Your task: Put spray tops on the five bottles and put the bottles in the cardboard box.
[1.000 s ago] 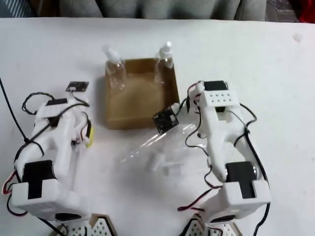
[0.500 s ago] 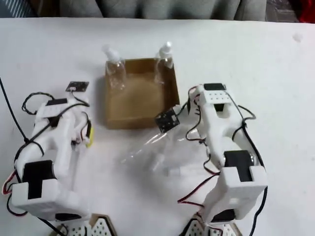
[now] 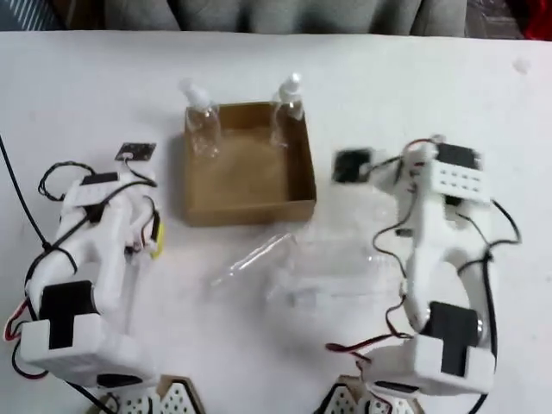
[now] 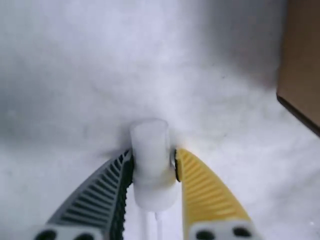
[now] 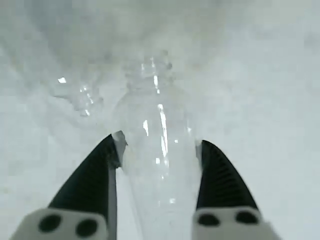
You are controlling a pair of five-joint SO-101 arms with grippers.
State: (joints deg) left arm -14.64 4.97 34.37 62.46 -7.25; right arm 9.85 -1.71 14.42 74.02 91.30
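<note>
Gripping one white spray top [image 4: 150, 145] between its grey and yellow fingers, left tool [image 4: 152, 162] sits low over the desk [image 3: 103, 86]; left arm [image 3: 95, 250] is folded left of the cardboard box [image 3: 250, 211]. Right tool [image 5: 159, 147] is clamped on one clear uncapped bottle [image 5: 157, 170], right of the box. Two capped bottles [image 3: 203, 125] [image 3: 287, 108] stand in the box's far corners. Loose clear items [image 3: 259, 254] lie between the arms; count unreadable.

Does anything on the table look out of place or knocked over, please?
Nothing looks spilled or damaged. The two capped bottles stand upright in the cardboard box; clear bottles lie loose in front of it.
</note>
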